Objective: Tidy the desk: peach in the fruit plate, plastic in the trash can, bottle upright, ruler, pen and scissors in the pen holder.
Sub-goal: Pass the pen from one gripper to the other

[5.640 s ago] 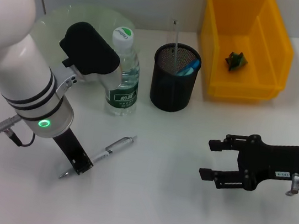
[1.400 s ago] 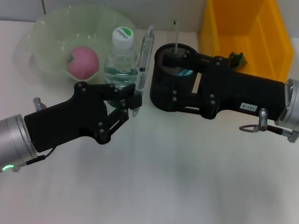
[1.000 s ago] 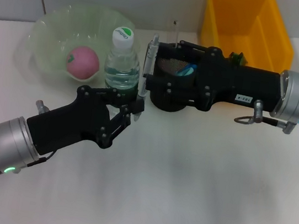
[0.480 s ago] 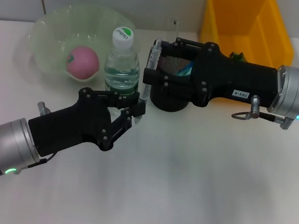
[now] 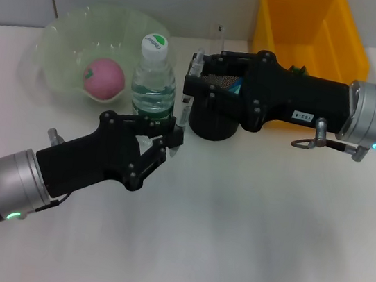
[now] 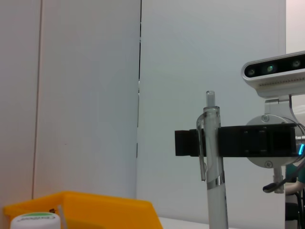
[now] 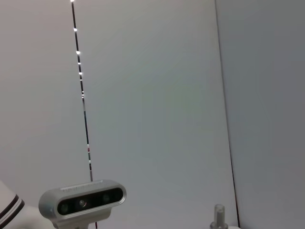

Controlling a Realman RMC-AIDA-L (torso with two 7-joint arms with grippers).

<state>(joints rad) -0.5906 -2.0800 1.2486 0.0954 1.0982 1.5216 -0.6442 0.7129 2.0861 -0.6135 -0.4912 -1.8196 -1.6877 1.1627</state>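
We judge the task nearly done: peach (image 5: 105, 77) in plate (image 5: 63, 32), bottle (image 5: 155, 84) upright; left gripper (image 5: 168, 135) clamps and right gripper (image 5: 194, 86) is closing around the upright pen (image 5: 189, 92) beside the holder (image 5: 213, 120), not yet inside.

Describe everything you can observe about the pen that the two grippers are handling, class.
The pen is a slim, clear plastic ballpoint with a metal clip and a push button on top. It stands upright in the air between the water bottle and the black mesh pen holder. The left gripper pinches its lower end, while the right gripper is closing around its upper part near the clip. It touches nothing else.
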